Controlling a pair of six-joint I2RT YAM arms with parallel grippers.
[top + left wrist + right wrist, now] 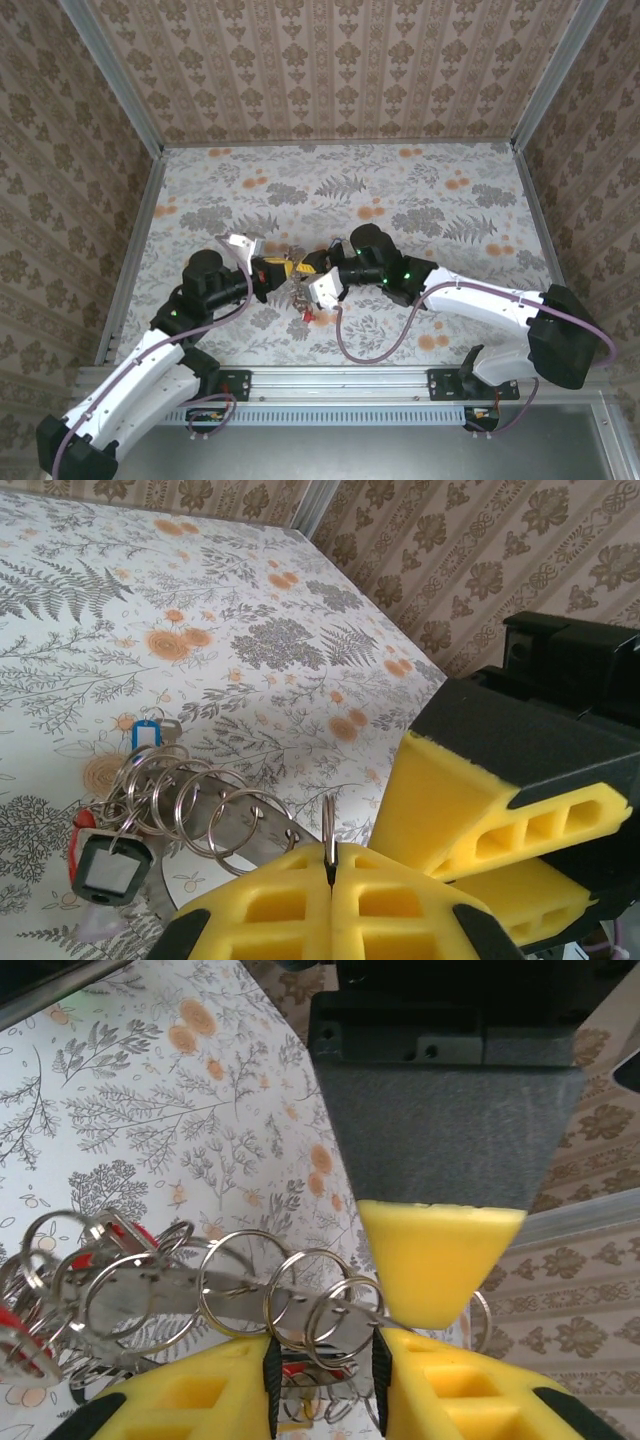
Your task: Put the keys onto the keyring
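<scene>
Left gripper (330, 875), closed, pinches a thin metal split ring (328, 825) edge-on. Right gripper (325, 1360) straddles further rings threaded on the flat grey-brown metal keyring (170, 1295); whether it grips cannot be told. Coloured-tagged metal keys (300, 295) cluster between the grippers above the floral-patterned table (400, 190).

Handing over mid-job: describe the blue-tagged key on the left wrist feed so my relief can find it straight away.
Above the floral table, a row of split rings fans out ahead of the shut left gripper. The blue-tagged key is at the row's far end. It is the only blue one; the black-framed tag and red tag sit nearer the camera.
</scene>
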